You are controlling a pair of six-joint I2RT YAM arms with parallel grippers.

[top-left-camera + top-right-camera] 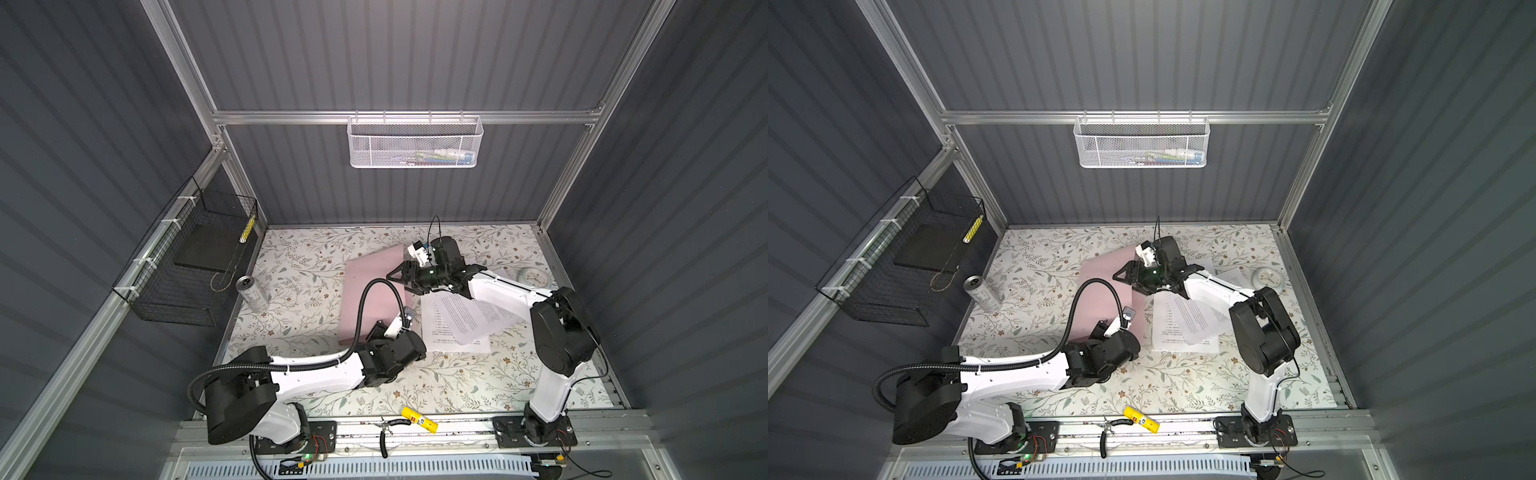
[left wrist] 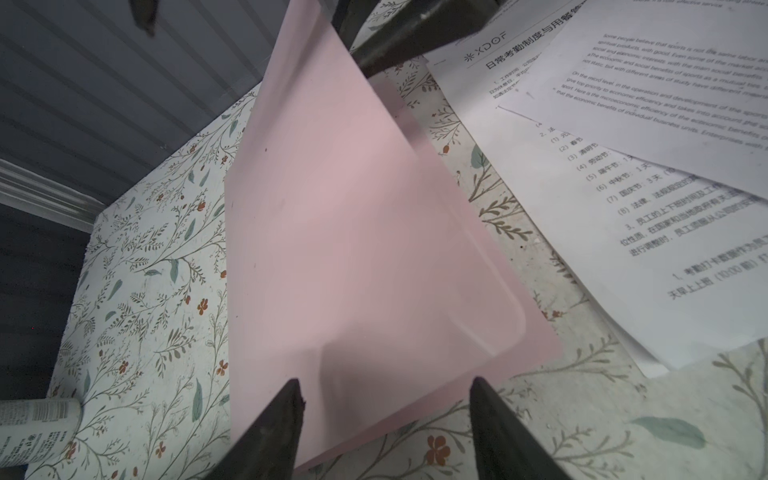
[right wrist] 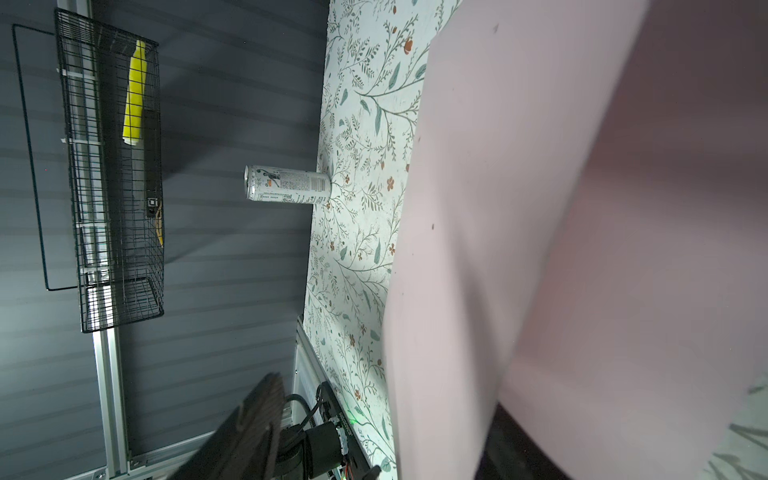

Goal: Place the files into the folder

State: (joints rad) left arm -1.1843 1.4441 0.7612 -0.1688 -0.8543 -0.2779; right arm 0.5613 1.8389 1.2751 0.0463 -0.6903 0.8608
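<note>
Floral tabletop: pink folder, likely light, bendy, slick, cover raised against the open right pincer, near edge between the parted jaws of the left pincer, best pinched there; thin floppy papers beside both pincers, outside the folder.

We get 2 high top views over the whole tabletop; both wrist cams hug the folder up close.

Both arms reach toward the middle: the left gripper low with jaws parted, the right gripper farther back, rolled sideways, jaws also apart.
</note>
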